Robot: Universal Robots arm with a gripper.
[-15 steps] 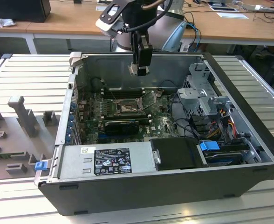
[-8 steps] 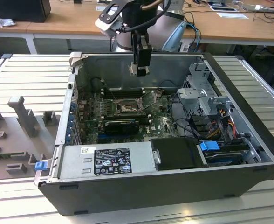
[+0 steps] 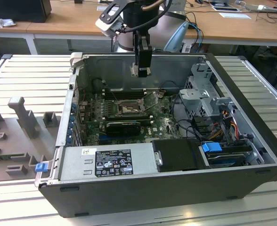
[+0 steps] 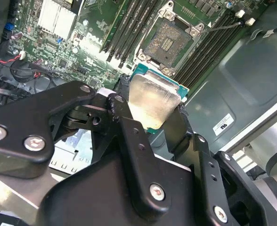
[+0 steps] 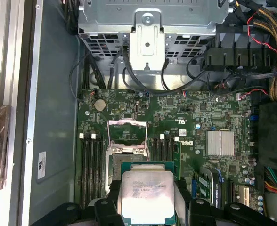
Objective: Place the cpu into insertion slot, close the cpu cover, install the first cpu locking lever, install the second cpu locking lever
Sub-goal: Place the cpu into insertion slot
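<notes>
The cpu (image 5: 147,195) is seen pinched by two opposite edges between the jaws, its pale metal face turned toward the wrist cameras. Faint print is borne on that face in the first wrist view but cannot be read. In the second wrist view the cpu (image 4: 153,101) is shown glared and blank, with its green rim exposed. One slot (image 4: 169,41) is found below and beyond the jaws, well apart from the cpu, its contact field uncovered. One cover (image 5: 128,123) is seen raised at the slot's edge away from the jaws, as shown in the first wrist view. Two banks of long black memory slots (image 5: 88,160) are set either side of the slot. One white label (image 5: 42,165) is stuck on the grey case panel beside the jaws, too small to be read. In the exterior view the jaws are hung over the open case (image 3: 152,193), which is carried on a ribbed surface (image 3: 25,70). One grey power supply (image 3: 82,162) with a black printed label is shown inside it.
</notes>
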